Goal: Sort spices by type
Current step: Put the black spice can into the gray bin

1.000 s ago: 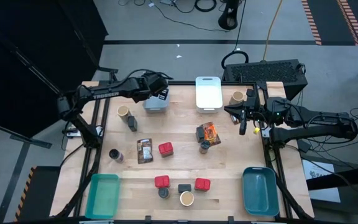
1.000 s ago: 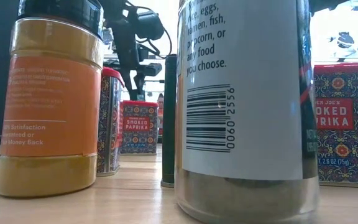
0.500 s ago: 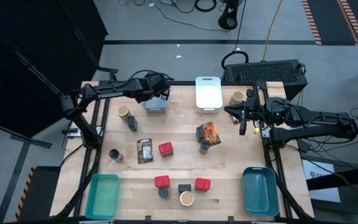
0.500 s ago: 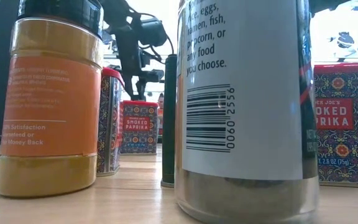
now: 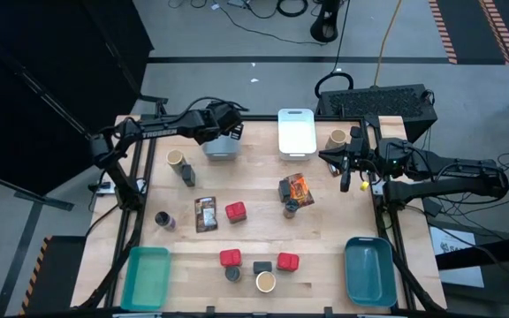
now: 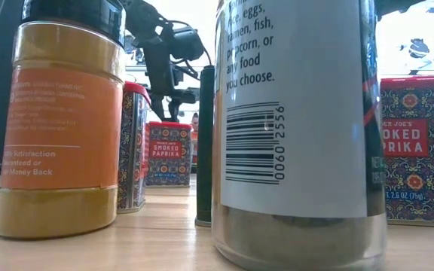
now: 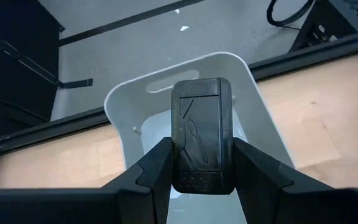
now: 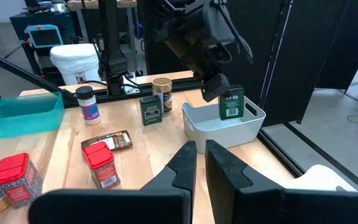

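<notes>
My left gripper point(image 7: 202, 180) is shut on a dark green spice tin point(image 8: 232, 102) with a black lid point(image 7: 201, 134). It holds the tin over the grey bin point(image 5: 221, 148) at the table's far left. My right gripper point(image 8: 201, 155) waits shut at the far right point(image 5: 345, 181), touching nothing. On the table stand red tins point(image 5: 235, 211) point(image 5: 230, 258) point(image 5: 288, 261), tan-topped jars point(image 5: 176, 159) point(image 5: 266, 282) point(image 5: 337, 139), a dark jar point(image 5: 164, 220) and another dark tin point(image 5: 188, 174). Printed packets point(image 5: 206, 213) point(image 5: 299, 187) lie flat on the table. My left gripper pinches the tin between its two fingers point(image 7: 157, 165), one on each broad side point(image 7: 178, 155) near the lid end. The fingers slant down from the table's left. The tin hangs nearly upright, its lower end point(image 8: 230, 114) down behind the bin's rim; whether it touches the bin's floor is hidden.
A white bin point(image 5: 296, 132) stands at the far middle, a teal bin point(image 5: 146, 276) at the near left and a blue bin point(image 5: 369, 269) at the near right. Bare wood lies between the spice groups.
My left gripper, still shut on the green tin, has sunk a little and edged toward the table's right, over the grey bin. The tin has stayed upright in the hold.
</notes>
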